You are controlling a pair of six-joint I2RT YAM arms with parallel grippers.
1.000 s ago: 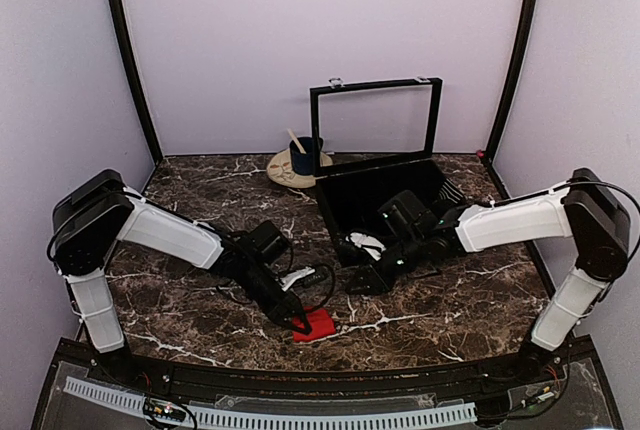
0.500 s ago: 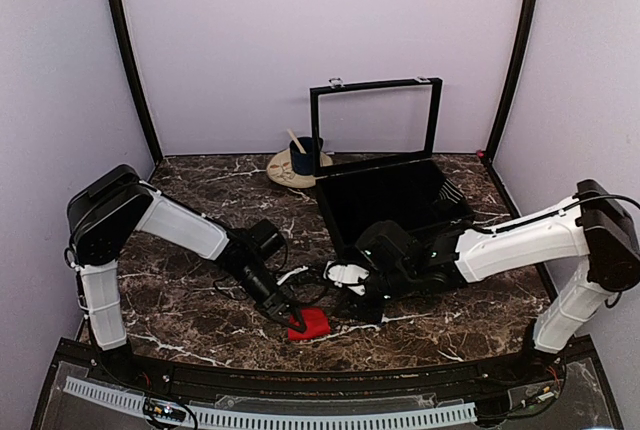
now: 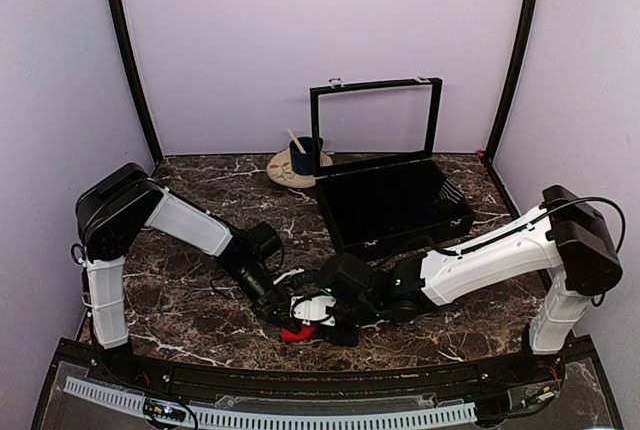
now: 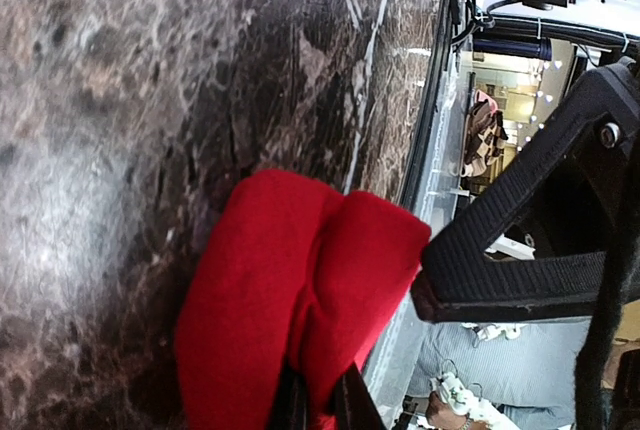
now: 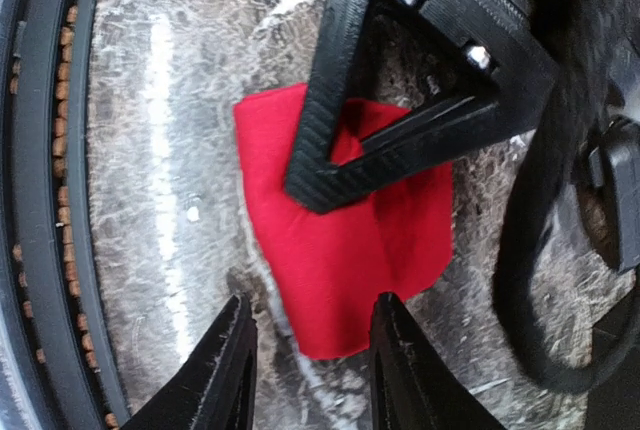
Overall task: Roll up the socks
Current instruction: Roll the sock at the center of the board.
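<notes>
Brought the right gripper (image 5: 315, 375) across from the front of the black box (image 3: 395, 205) to the near edge of the worktop (image 3: 200, 180), close against the left gripper (image 4: 320, 405). Shifted the left arm only a little.

Socks (image 5: 350, 250): a red folded bundle lying on the worktop just inside its near edge, a little left of the middle. Left gripper: jaws together, pinched on a fold at one edge of the bundle, plain in the left wrist view. Right gripper: jaws apart, poised at the bundle's other edge with nothing gripped. Cannot tell whether its tips touch the stone.

Judged mid-roll, with the cloth doubled over but not yet wound tight.

To do this step well:
- Keep the left pinch firm as the anchor, and do not lift or drag it.
- Lower the right jaws straight down astride the free edge and close on every layer there, not just the top one.
- Turn that edge over toward the left pinch in a short, low arc, hugging the worktop to stop the fold springing open.
- Mind the crowding of the two sets of fingers over the bundle. Come in from the open side and avoid clamping on the left finger.
- Roll along or away from the near edge, never toward it, given the little room there.
- Expect soft cloth to slip and sag, so release the left pinch only after the right has a sure hold.
</notes>
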